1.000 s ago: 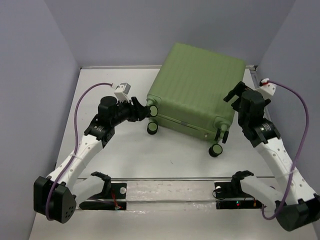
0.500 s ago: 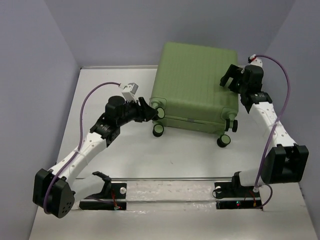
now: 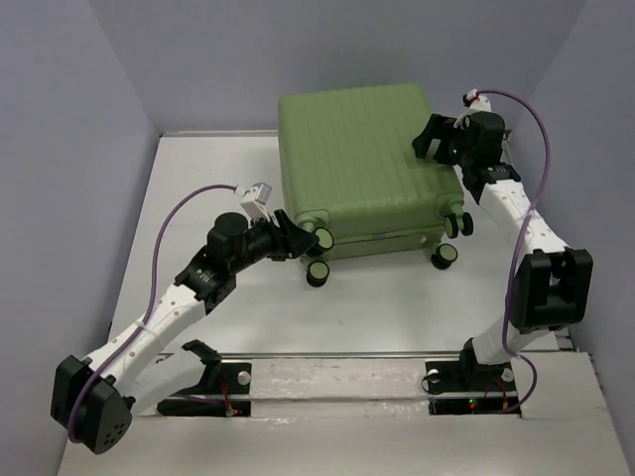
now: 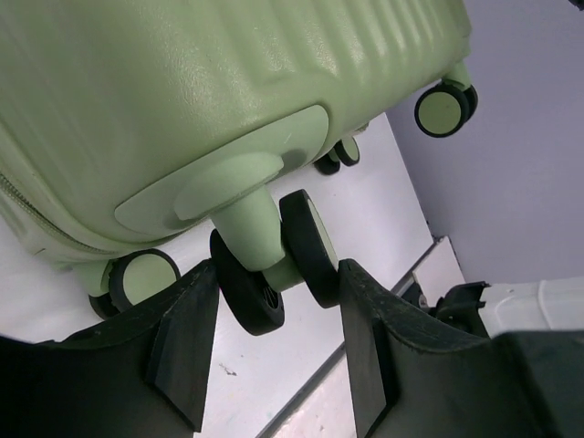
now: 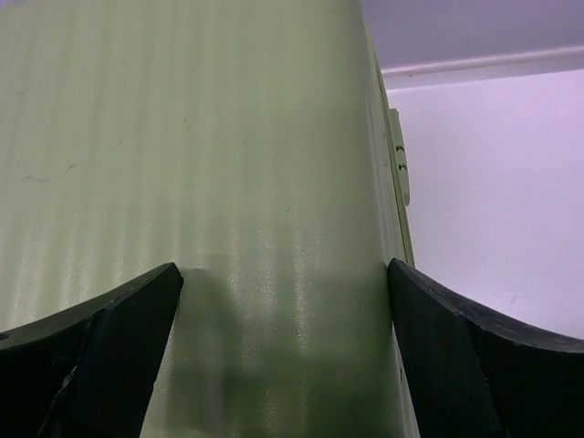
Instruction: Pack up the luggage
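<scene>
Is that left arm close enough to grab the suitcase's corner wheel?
Likely yes: the left arm already has its jaws either side of the twin wheel at the suitcase corner, seemingly pinching it, with nothing between.

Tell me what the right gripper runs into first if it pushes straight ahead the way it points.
The right gripper points at the luggage. Its ribbed green shell fills the space ahead of the open jaws, so it would likely meet that first. How near it is cannot be told.

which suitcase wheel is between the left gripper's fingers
The upper caster at the left corner, flanked by the left gripper's fingers; the other three wheels stand free.
</scene>
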Motion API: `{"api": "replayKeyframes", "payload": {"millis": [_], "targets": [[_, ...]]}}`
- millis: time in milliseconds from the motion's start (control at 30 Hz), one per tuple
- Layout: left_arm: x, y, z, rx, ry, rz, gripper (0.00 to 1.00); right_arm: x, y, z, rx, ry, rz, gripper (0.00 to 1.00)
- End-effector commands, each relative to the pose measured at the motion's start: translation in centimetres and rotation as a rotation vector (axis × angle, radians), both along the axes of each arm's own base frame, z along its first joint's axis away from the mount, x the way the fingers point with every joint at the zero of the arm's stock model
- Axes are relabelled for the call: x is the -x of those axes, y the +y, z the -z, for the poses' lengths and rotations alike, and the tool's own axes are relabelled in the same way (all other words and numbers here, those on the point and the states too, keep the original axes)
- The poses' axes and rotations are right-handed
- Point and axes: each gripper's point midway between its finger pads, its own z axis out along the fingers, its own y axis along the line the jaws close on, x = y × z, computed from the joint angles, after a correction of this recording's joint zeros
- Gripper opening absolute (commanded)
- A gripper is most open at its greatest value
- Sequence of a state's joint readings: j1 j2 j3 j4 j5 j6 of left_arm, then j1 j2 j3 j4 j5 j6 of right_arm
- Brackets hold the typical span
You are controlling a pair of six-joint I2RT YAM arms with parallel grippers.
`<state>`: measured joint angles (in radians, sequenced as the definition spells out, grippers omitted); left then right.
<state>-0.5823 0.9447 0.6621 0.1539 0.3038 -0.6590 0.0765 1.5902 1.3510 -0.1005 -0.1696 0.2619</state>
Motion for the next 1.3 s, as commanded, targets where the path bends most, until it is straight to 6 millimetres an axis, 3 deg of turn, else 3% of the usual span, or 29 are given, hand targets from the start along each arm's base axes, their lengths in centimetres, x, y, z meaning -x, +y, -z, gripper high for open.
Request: {"api": "replayKeyframes", "payload": {"millis": [0, 100, 333, 467, 667, 833, 933, 967, 1100, 1133, 1167, 1200, 1267], "targets": [[3.1, -3.3, -1.4, 0.067, -0.019, 0.206, 0.44, 9.9, 13.9, 1.3, -0.144, 0.239, -0.536, 1.00], [2.9, -3.5, -1.5, 0.073, -0.011, 0.201, 0.61, 10.3, 12.8, -1.3, -0.112, 0.182, -0.490, 1.00], [2.6, -3.8, -0.9, 0.093, 0.020, 0.193, 0.64, 12.8, 10.1, -7.3, -0.073, 0.023, -0.380, 1.00], [2.6, -3.9, -0.4, 0.097, 0.035, 0.194, 0.73, 16.5, 10.7, -8.3, -0.065, -0.031, -0.401, 1.00], [2.8, -4.0, 0.2, 0.096, 0.072, 0.196, 0.82, 21.2, 12.6, -4.8, -0.033, -0.001, -0.421, 1.00], [2.7, -4.1, 0.4, 0.104, 0.094, 0.190, 0.82, 23.4, 11.9, -1.7, -0.042, 0.030, -0.368, 0.98], [2.6, -4.2, 0.1, 0.123, 0.104, 0.187, 0.81, 24.4, 11.3, 1.2, -0.044, 0.080, -0.331, 0.92], [2.6, -4.3, 0.1, 0.133, 0.107, 0.183, 0.79, 24.9, 11.4, 3.1, -0.043, 0.120, -0.326, 0.87], [2.6, -4.4, -0.2, 0.173, 0.115, 0.175, 0.64, 24.2, 9.7, 6.0, -0.039, 0.134, -0.205, 0.74], [2.6, -4.4, -0.4, 0.180, 0.113, 0.175, 0.52, 24.4, 9.2, 7.6, -0.029, 0.152, -0.180, 0.70], [2.7, -4.4, -0.1, 0.184, 0.121, 0.171, 0.46, 23.9, 9.0, 7.5, -0.056, 0.124, -0.145, 0.63], [2.7, -4.3, 0.0, 0.200, 0.121, 0.162, 0.34, 23.4, 8.0, 8.3, -0.061, 0.096, -0.083, 0.53], [2.7, -4.2, -0.3, 0.220, 0.116, 0.152, 0.19, 23.0, 7.3, 8.4, -0.091, 0.067, -0.021, 0.45]]}}
